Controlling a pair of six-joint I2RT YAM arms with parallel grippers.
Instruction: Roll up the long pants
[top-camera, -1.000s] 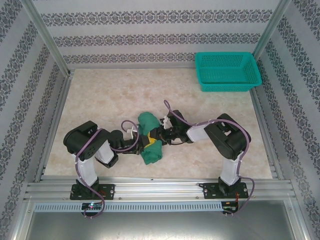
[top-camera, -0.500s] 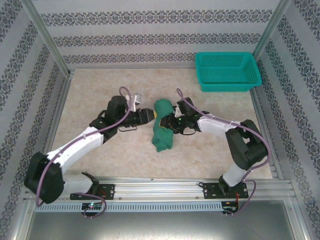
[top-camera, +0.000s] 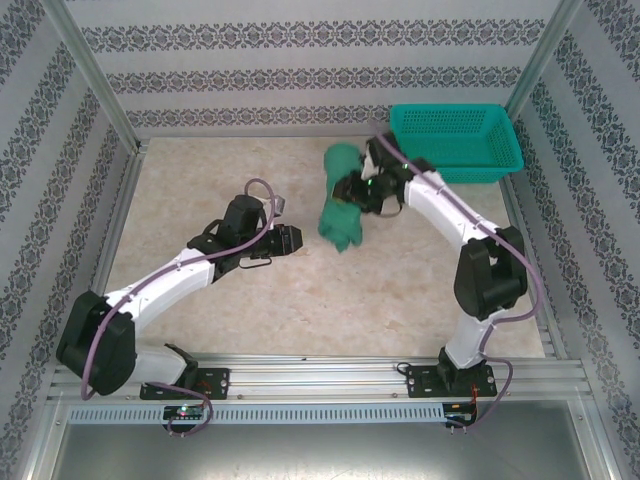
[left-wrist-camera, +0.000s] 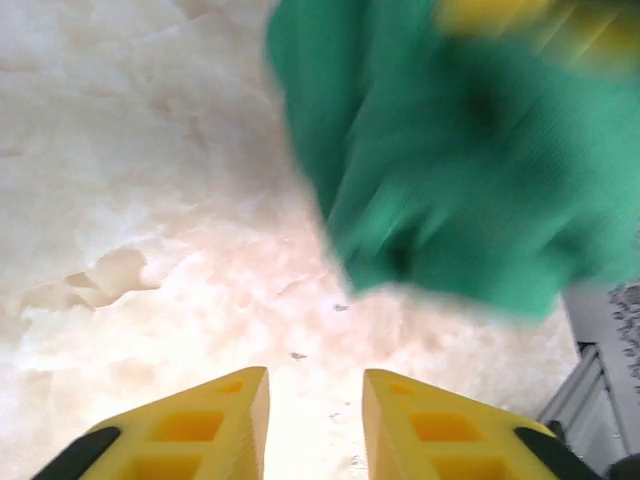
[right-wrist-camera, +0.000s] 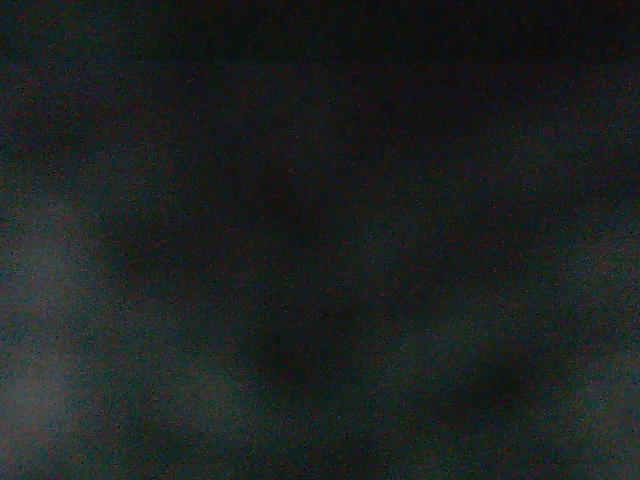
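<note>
- Long pants (top-camera: 341, 205) are bundled into a compact green roll, seemingly lifted off the tabletop (top-camera: 200, 190) near the middle of its far side, close to the teal basket (top-camera: 455, 170).
- Right gripper (top-camera: 360, 190) is clamped on the roll's middle.
- Left gripper (top-camera: 293, 240) hangs near the tabletop's middle, fingers apart, empty.
- Rolling looks done; setting the roll down likely remains.

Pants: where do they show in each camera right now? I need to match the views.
Top external: the pants are in the upper middle, left of the basket.
Left wrist: a blurred green bundle in the upper right.
Right wrist: too dark to tell.
Shared landmark: the marbled table, also across the left half of the left wrist view.
</note>
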